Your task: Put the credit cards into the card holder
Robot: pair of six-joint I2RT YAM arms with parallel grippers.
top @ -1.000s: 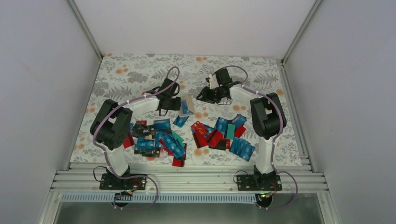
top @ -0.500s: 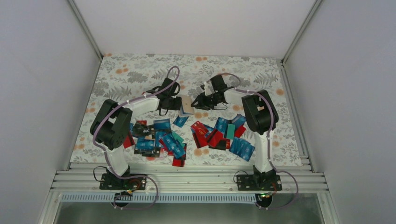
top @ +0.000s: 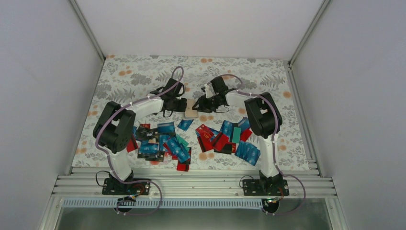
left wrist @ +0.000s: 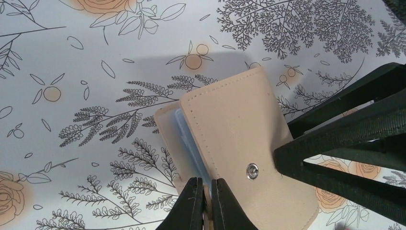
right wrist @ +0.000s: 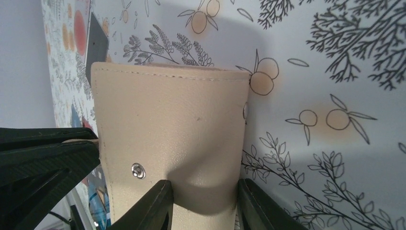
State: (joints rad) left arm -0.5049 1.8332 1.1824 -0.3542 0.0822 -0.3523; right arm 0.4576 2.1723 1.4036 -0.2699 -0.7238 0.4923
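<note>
The beige card holder (top: 191,109) lies mid-table between my two grippers. In the left wrist view the card holder (left wrist: 234,139) has its snap flap partly raised, and a blue card's edge (left wrist: 188,139) shows inside. My left gripper (left wrist: 207,203) is shut on the holder's lower layer at its near edge. My right gripper (right wrist: 203,203), part open, presses on the flap (right wrist: 167,129), which dents between its fingers (right wrist: 151,206). Its black fingers also show in the left wrist view (left wrist: 344,139). The loose credit cards lie in a left pile (top: 160,141) and a right pile (top: 225,136).
The card piles, mostly blue and red, spread across the near half of the flower-print mat (top: 139,76). Grey walls close the table on three sides. A slotted metal rail (top: 201,182) runs along the near edge.
My right gripper has moved left onto the card holder and pressed on its flap. The holder has turned and now shows beige, with the blue card mostly covered. The left arm has barely moved.
</note>
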